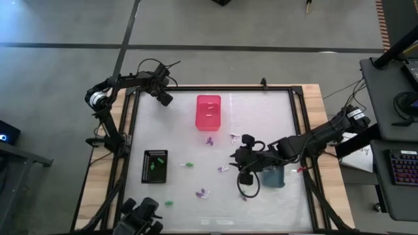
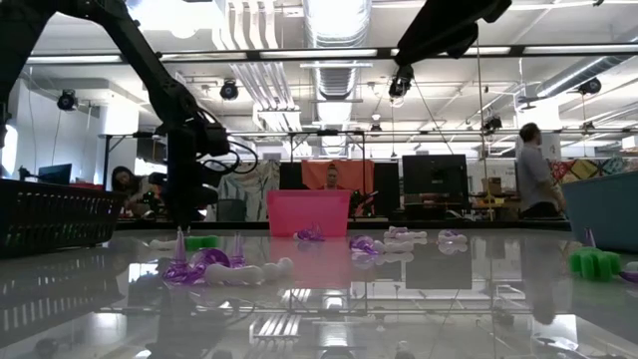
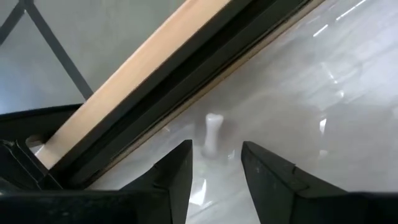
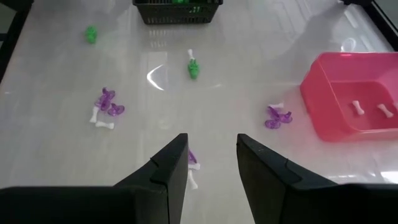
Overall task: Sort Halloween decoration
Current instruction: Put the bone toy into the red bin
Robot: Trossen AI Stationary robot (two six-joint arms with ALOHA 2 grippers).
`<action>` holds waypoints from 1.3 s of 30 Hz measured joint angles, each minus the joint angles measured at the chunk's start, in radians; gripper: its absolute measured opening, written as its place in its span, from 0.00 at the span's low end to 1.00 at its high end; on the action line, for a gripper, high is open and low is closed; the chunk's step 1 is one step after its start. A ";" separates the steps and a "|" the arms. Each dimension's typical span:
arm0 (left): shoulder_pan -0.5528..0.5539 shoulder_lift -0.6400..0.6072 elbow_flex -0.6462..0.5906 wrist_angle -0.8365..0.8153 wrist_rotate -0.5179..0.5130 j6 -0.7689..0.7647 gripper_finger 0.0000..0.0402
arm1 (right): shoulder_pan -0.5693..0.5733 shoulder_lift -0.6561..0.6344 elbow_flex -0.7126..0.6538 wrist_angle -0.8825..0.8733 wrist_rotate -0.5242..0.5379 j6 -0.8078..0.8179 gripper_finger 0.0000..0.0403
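Tiny green, purple and white decoration pieces lie scattered on the white table: a purple one [image 1: 209, 140], a green one [image 1: 187, 164], a purple one [image 1: 202, 193]. My right gripper [image 1: 238, 158] hovers open mid-table. A purple-and-white piece [image 4: 191, 163] shows on the table beside one of its fingers. My left gripper [image 1: 164, 98] waits open at the far left corner, with a small white piece [image 3: 212, 132] on the table ahead of its fingers. The pink bin [image 4: 351, 102] holds three white pieces. The black bin [image 4: 177, 9] holds green ones.
A grey-blue container [image 1: 273, 176] stands under my right arm, near the table's right side. The pink bin [image 1: 208, 111] sits at far centre and the black bin [image 1: 155, 165] at the left. A raised frame [image 3: 186, 56] edges the table. People show in the room behind.
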 joint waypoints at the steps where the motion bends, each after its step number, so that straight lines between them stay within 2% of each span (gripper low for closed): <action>1: 0.000 0.000 0.000 0.002 0.000 0.003 0.30 | 0.000 0.000 0.000 0.000 0.000 0.000 0.32; 4: 0.002 0.001 0.000 0.003 0.005 0.003 0.25 | 0.001 0.000 0.000 0.000 0.000 0.000 0.32; 11: 0.003 0.002 0.000 0.002 0.027 -0.001 0.05 | 0.001 0.000 0.000 0.000 0.000 0.000 0.32; 13: 0.005 0.002 0.000 0.002 0.038 -0.002 0.02 | 0.001 0.000 0.000 0.000 -0.001 0.000 0.32; 23: 0.005 -0.043 -0.006 -0.044 0.076 -0.011 0.00 | 0.001 0.000 0.000 0.003 -0.001 0.001 0.32; 30: -0.007 -0.130 -0.006 -0.061 0.253 -0.034 0.00 | 0.001 0.000 0.000 0.005 -0.002 0.001 0.32; 39: -0.136 -0.280 -0.035 -0.076 0.270 -0.077 0.00 | 0.001 0.000 0.000 0.008 -0.002 0.002 0.32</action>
